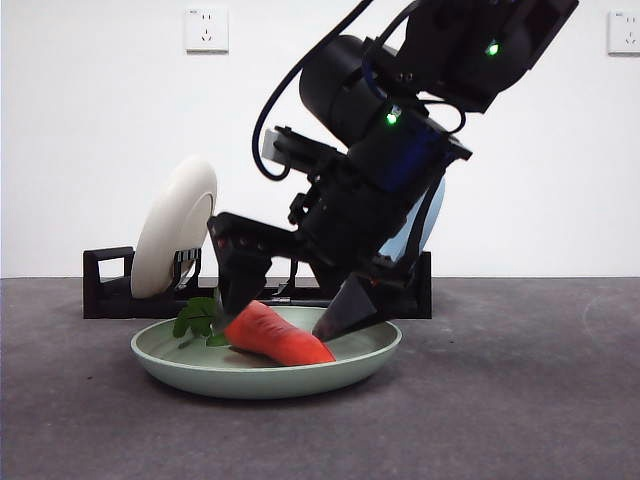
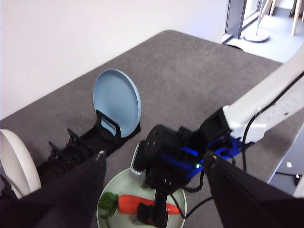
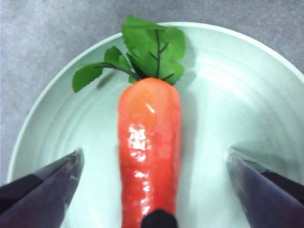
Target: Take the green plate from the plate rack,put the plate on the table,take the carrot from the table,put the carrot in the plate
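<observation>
The green plate (image 1: pixel 270 375) lies flat on the table (image 1: pixel 520 400) in front of the plate rack (image 1: pixel 110 290). The carrot (image 1: pixel 280 338) lies in the plate, leaves toward the rack's handle end. My right gripper (image 1: pixel 280 320) is open, with one jaw on each side of the carrot and a gap to it. In the right wrist view the carrot (image 3: pixel 149 142) lies free on the plate (image 3: pixel 237 85) between the spread jaws of that gripper (image 3: pixel 154 180). My left gripper (image 2: pixel 156 190) is open and empty, high above the plate (image 2: pixel 118 183) and carrot (image 2: pixel 128 203).
A cream-white plate (image 1: pixel 175 240) stands in the rack near its handle end and a blue plate (image 2: pixel 116 102) stands at the other end. The rack (image 2: pixel 71 152) runs right behind the green plate. A wall stands behind the table.
</observation>
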Motion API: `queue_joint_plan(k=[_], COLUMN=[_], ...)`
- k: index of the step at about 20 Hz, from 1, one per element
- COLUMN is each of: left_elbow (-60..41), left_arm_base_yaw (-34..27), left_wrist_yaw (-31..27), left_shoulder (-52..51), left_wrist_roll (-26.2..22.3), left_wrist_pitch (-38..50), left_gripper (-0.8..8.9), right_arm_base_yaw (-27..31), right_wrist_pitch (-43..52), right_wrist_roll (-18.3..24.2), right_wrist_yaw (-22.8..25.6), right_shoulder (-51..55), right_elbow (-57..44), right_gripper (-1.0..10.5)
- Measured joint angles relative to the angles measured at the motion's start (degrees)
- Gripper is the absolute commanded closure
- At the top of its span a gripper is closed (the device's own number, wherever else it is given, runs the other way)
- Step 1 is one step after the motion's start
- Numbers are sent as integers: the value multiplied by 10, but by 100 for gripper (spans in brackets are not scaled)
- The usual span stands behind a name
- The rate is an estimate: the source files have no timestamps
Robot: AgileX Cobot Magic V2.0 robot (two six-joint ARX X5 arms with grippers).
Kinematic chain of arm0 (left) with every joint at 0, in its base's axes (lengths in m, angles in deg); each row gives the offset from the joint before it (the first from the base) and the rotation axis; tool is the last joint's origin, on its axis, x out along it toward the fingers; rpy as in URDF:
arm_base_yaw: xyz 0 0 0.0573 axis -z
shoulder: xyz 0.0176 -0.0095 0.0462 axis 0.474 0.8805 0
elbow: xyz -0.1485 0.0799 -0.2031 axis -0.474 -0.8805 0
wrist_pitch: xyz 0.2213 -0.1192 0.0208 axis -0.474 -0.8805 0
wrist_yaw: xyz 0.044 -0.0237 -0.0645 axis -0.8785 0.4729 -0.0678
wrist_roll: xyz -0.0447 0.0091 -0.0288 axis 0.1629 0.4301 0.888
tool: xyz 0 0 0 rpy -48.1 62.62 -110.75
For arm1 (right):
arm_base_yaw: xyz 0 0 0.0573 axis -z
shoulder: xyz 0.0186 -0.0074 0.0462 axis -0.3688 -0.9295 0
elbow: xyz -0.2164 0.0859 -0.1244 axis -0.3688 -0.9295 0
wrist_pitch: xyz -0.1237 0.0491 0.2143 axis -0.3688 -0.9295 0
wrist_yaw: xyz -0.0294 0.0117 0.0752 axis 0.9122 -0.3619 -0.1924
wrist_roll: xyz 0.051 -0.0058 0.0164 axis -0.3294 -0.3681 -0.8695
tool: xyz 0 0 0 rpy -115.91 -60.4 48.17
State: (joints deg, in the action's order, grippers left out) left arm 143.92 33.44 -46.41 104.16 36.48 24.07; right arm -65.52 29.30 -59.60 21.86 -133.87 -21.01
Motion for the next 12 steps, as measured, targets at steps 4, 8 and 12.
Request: queue_joint_plan(k=[4,8,12], left_elbow=[0,0,0], left_arm_base_yaw=[0,0,0], left_wrist_yaw=[0,0,2], left_shoulder=[0,0,0], left_wrist_roll=[0,7,22], left_wrist_pitch=[-12,-38,-80], left_gripper=[468,468,468], right_arm_base_yaw=[0,0,0], right_wrist_pitch=[-45,-220,-433], right_wrist_roll=[0,0,1], right_wrist_yaw=[0,-26,-63], right_shoulder=[111,269,412], right_elbow=[0,5,5], right_gripper=[442,447,447])
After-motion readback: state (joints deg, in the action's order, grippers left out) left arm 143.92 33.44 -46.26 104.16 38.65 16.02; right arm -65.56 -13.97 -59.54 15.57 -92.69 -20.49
